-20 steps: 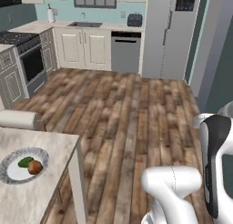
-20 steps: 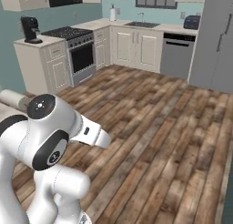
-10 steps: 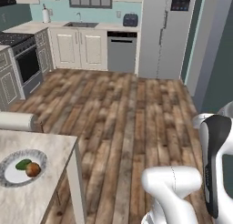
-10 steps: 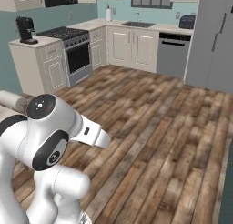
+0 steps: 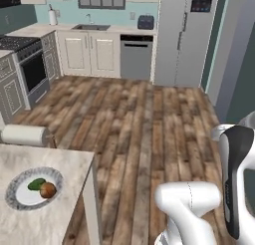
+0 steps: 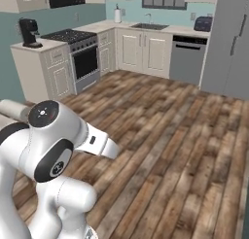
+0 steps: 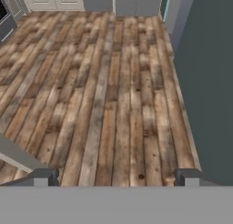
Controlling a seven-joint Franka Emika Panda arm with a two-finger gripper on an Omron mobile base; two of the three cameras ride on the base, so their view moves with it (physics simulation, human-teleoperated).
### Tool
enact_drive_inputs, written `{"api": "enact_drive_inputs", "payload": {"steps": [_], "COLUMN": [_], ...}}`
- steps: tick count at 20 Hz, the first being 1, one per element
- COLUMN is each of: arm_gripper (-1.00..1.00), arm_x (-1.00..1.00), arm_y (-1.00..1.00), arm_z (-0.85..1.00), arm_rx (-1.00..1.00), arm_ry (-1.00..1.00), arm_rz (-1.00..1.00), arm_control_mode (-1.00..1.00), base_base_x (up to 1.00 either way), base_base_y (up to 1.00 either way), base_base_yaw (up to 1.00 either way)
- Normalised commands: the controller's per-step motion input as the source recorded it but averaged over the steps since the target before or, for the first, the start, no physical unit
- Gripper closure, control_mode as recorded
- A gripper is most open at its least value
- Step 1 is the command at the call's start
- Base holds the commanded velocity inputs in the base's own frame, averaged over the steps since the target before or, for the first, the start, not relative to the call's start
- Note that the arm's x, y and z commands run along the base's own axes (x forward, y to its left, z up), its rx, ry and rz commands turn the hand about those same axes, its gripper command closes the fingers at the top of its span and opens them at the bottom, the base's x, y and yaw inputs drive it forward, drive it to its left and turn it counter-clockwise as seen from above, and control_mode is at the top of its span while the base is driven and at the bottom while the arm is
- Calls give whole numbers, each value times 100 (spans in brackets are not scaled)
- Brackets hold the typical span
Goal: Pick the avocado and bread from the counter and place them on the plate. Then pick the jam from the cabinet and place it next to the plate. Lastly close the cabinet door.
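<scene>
We saw the plate lying on the counter at the lower left of the left base view, and it held both foods: the avocado, dark green, lay toward the left of the plate, and the bread, an orange-brown ball, sat just beside it on its right, the two touching or nearly so. The padded back of a chair stood just beyond the far edge of the counter, well apart from the plate.

In the hand view we found the gripper with its two dark fingertips standing far apart at the bottom corners, jaws spread wide, with nothing between them and nothing touched. Past them lay only the plank floor and a dark teal wall on the right.

Across the room the base views gave us the stove, the sink, the dishwasher, a toaster, the fridge and a coffee machine on a side counter. We could not make out the jam or the cabinet door in any view
</scene>
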Motion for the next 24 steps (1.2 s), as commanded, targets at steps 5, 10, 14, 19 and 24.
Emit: {"api": "enact_drive_inputs", "payload": {"steps": [5, 10, 14, 19, 24], "arm_gripper": [-100, -100, -100, -100, -100], "arm_x": [0, 0, 0, 0, 0], "arm_y": [0, 0, 0, 0, 0], "arm_z": [0, 0, 0, 0, 0], "arm_rx": [0, 0, 0, 0, 0], "arm_ry": [0, 0, 0, 0, 0], "arm_rz": [0, 0, 0, 0, 0], "arm_control_mode": [100, 100, 100, 100, 100], "base_base_x": [43, 45, 53, 54, 55], "base_base_y": [9, 0, 0, 0, 0], "base_base_yaw": [0, 4, 5, 4, 4]}}
